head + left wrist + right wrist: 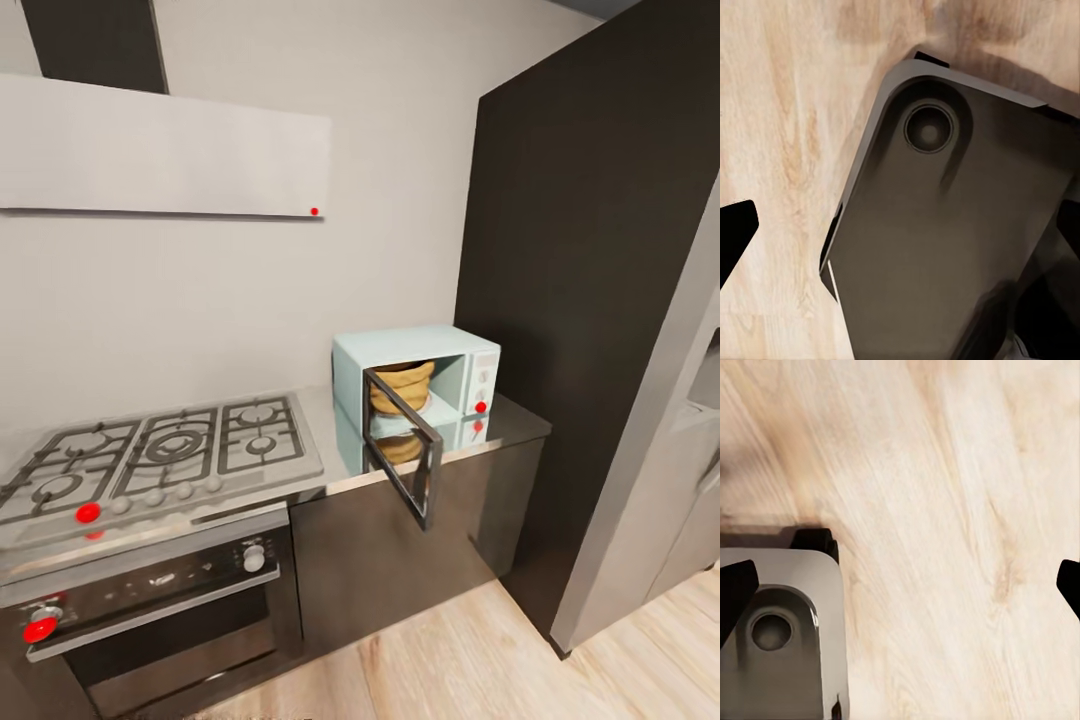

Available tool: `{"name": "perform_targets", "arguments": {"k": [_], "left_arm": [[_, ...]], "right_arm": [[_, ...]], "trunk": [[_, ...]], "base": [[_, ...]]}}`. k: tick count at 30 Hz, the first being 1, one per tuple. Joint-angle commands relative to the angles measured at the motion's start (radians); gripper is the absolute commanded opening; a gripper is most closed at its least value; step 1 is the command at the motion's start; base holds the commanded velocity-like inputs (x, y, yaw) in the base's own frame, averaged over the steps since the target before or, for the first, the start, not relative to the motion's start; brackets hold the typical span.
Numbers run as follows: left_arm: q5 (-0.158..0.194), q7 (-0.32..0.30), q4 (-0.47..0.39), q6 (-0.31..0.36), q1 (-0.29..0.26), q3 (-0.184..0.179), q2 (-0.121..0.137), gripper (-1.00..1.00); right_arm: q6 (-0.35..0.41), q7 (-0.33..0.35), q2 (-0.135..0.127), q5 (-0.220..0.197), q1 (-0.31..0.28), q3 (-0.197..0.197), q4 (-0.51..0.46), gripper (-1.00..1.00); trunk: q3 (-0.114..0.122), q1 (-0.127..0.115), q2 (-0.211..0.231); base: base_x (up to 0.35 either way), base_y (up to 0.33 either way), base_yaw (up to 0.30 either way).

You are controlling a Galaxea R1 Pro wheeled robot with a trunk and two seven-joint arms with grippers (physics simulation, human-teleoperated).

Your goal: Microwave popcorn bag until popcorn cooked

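The pale-blue microwave stands on the grey countertop, near its right end. Its dark glass door is swung open toward me. The tan popcorn bag sits upright inside the cavity, and its reflection shows on the glossy worktop below. In the left wrist view my left gripper hangs open over my dark base and the floor, black fingertips far apart. In the right wrist view my right gripper is open too, holding nothing, above the wooden floor.
A gas hob with a dark built-in oven below lies left of the microwave. A tall dark cabinet rises right of the counter, with a grey unit beside it. Wooden floor lies in front. My base is under both grippers.
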Motion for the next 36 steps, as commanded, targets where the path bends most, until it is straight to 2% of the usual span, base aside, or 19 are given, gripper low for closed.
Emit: {"name": "perform_targets", "arguments": {"k": [1, 19, 36], "left_arm": [[0.000, 0.001, -0.001, -0.002, 0.000, 0.007, -0.001, 1.00], [0.001, 0.001, 0.000, 0.000, 0.000, 0.008, -0.001, 1.00], [0.001, 0.001, 0.000, 0.000, 0.000, 0.008, 0.001, 1.00]], "right_arm": [[-0.001, 0.002, 0.000, 0.009, -0.001, -0.008, 0.002, 1.00], [-0.003, 0.001, 0.003, 0.011, -0.001, -0.008, 0.003, 1.00], [-0.003, 0.001, 0.000, 0.012, -0.001, -0.008, 0.002, 1.00]], "trunk": [[-0.001, 0.000, -0.001], [-0.001, 0.000, -0.001], [-0.001, 0.000, -0.001]], "base": [[0.000, 0.000, 0.268], [0.000, 0.000, 0.268], [0.000, -0.258, 0.015]]}}
